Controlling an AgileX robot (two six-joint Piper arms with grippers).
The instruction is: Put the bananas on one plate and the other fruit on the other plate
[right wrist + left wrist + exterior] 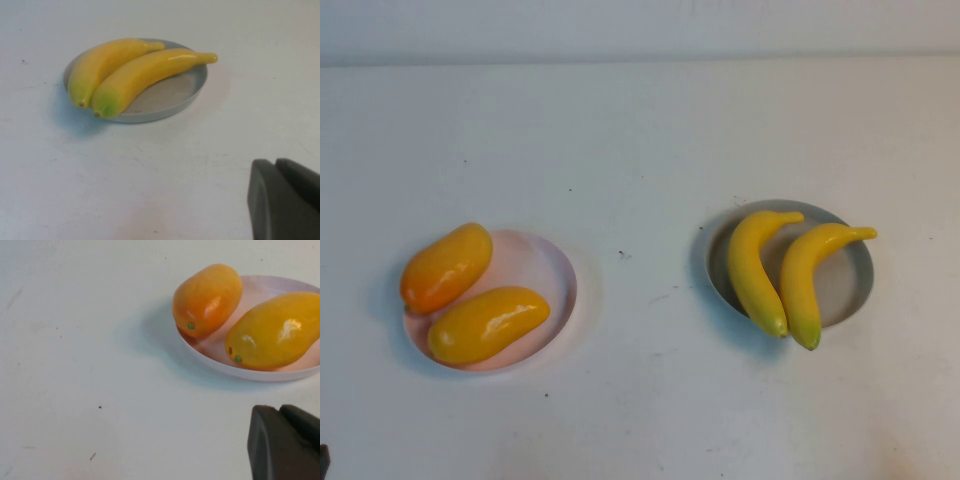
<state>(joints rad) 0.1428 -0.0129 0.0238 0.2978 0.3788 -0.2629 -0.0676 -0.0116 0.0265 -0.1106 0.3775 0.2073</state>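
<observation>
Grippers, left (285, 442) and right (285, 200), are parked near the table's front edge, fingers shut, nothing held, while farther off the mangoes (465, 295) lie diagonally on the pink plate (555, 265), the bananas (780, 275) lengthwise across the grey plate (855, 285); no writing is seen.

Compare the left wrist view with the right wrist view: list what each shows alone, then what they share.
Only the left wrist view shows the pink plate holding the orange fruit and the golden yellow fruit, plus part of the left pincer close to the camera. Only the right wrist view shows the blue-grey plate carrying two bananas, plus part of the right pincer. Both share the white table, and each pincer is off its plate, holding nothing.
</observation>
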